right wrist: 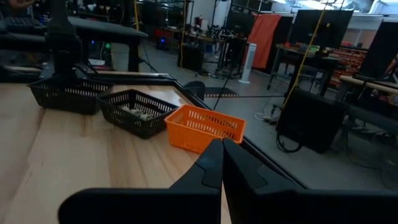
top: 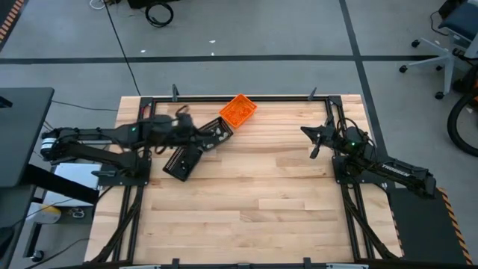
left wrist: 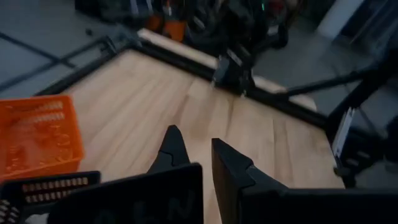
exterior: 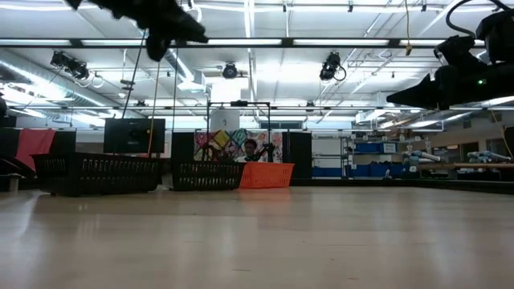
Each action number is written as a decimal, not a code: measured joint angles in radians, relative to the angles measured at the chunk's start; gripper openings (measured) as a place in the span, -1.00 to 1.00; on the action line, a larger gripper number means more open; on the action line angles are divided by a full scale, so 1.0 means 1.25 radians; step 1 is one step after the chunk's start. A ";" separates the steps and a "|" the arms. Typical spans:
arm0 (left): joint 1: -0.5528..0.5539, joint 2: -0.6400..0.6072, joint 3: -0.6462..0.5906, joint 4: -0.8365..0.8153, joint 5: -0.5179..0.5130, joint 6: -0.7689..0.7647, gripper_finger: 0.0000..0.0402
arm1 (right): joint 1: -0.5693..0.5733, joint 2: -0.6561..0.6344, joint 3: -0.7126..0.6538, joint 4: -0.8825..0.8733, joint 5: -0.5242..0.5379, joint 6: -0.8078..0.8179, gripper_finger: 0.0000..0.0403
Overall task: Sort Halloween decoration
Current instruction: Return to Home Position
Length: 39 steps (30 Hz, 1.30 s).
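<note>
Three trays stand at the table's far left: an orange tray point(top: 238, 110) point(right wrist: 205, 127), a black tray point(top: 218, 128) point(right wrist: 135, 112) beside it, and another black tray point(top: 181, 162) point(right wrist: 68, 93) nearer. Whitish Halloween decoration pieces point(right wrist: 142, 112) lie in the middle black tray; the orange tray point(left wrist: 37, 134) shows faint small shapes inside. My left gripper point(top: 203, 139) point(left wrist: 194, 137) hovers above the black trays, pointing toward the table's right, fingers drawn together with nothing between them. My right gripper point(top: 308, 133) point(right wrist: 221, 144) hangs shut and level over the table's far right, holding nothing.
Bare wooden tabletop point(top: 254, 194) spreads across the middle and near side. A black metal frame point(top: 246, 97) runs along the table's edges. The right arm's base point(left wrist: 239, 62) stands across from my left gripper.
</note>
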 joint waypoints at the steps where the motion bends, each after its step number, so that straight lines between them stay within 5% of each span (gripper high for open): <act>1: 0.001 -0.030 -0.038 0.029 -0.003 -0.001 -1.00 | 0.000 0.000 0.000 0.002 0.000 0.000 -0.94; 18: 0.018 -0.434 -0.472 0.282 -0.007 -0.085 -1.00 | 0.000 0.000 0.000 0.005 0.000 0.000 -0.94; 29: 0.017 -0.487 -0.611 0.467 0.007 -0.127 -1.00 | 0.000 0.000 0.000 0.005 0.000 0.000 -0.94; 39: 0.017 -0.487 -0.618 0.436 0.006 -0.084 -1.00 | 0.000 0.000 0.000 0.005 0.000 0.000 -0.94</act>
